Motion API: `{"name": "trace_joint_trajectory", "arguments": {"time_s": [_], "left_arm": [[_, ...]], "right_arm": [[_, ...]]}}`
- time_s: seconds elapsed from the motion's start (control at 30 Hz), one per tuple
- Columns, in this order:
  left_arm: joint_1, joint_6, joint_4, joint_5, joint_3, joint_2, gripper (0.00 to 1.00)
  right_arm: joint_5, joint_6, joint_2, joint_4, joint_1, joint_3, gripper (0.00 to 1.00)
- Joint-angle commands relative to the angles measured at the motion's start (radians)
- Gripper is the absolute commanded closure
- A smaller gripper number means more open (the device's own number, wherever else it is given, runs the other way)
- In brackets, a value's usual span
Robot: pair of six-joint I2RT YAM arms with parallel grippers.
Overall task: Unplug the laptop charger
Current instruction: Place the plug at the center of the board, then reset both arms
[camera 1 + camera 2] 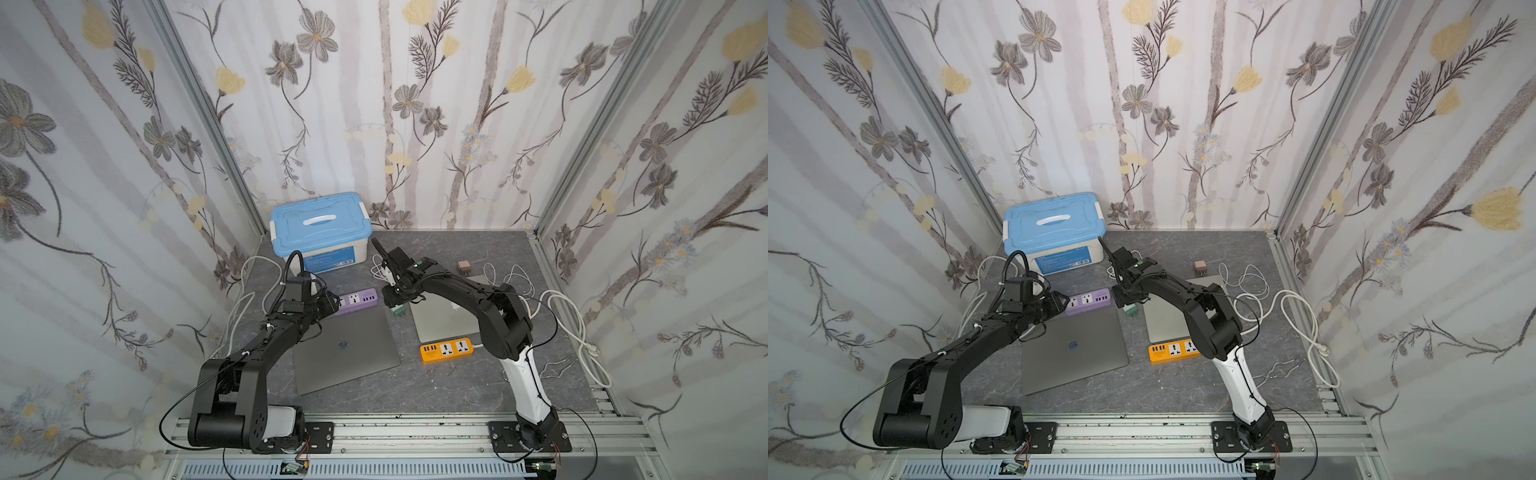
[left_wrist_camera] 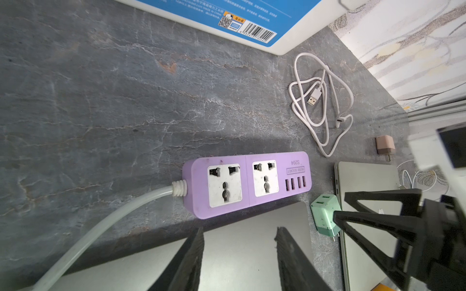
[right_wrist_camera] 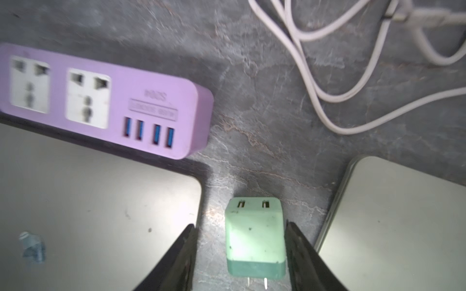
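The laptop charger [image 3: 254, 236], a mint-green cube with two bare prongs, lies on the grey table between two shut laptops, in both top views [image 1: 399, 311] [image 1: 1131, 311]. It sits in no socket. My right gripper [image 3: 240, 226] is open and straddles it, with a gap showing beside one finger. The purple power strip [image 2: 247, 184] [image 3: 106, 100] lies next to it, both of its sockets empty. My left gripper [image 2: 239, 231] hovers open over the dark laptop [image 1: 345, 349], just short of the strip, with nothing between its fingers.
A silver laptop [image 1: 440, 320] lies under my right arm, an orange power strip [image 1: 446, 350] in front of it. A blue-lidded box [image 1: 320, 228] stands at the back left. A coiled white cable [image 2: 322, 100], a pink plug [image 2: 384, 147] and thick white cords [image 1: 573, 324] lie around.
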Motion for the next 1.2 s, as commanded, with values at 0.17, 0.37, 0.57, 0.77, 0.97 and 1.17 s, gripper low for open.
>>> {"name": "trace_joint_trajectory", "arguments": {"time_s": [0.17, 0.37, 0.57, 0.77, 0.97, 1.17], "left_arm": [[-0.023, 0.031, 0.014, 0.002, 0.01, -0.145, 0.22], [-0.058, 0.042, -0.134, -0.057, 0.041, -0.339, 0.0], [-0.071, 0.049, -0.345, -0.179, 0.045, -0.537, 0.0], [-0.072, 0.019, -0.279, -0.385, -0.089, -0.564, 0.0], [-0.092, 0.048, -0.042, -0.662, -0.231, -0.483, 0.0], [-0.098, 0.246, 0.087, -0.818, -0.228, -0.422, 0.0]], "right_arm": [[0.031, -0.019, -0.266, 0.12, 0.003, -0.021, 0.0], [-0.037, -0.016, -0.747, 0.441, -0.002, -0.471, 0.0], [0.03, -0.025, -1.24, 0.565, -0.086, -0.886, 0.0], [0.259, -0.051, -1.666, 0.661, -0.261, -1.284, 0.0], [0.383, -0.161, -1.938, 0.81, -0.369, -1.556, 0.0], [0.374, -0.227, -1.921, 0.865, -0.429, -1.609, 0.0]]}}
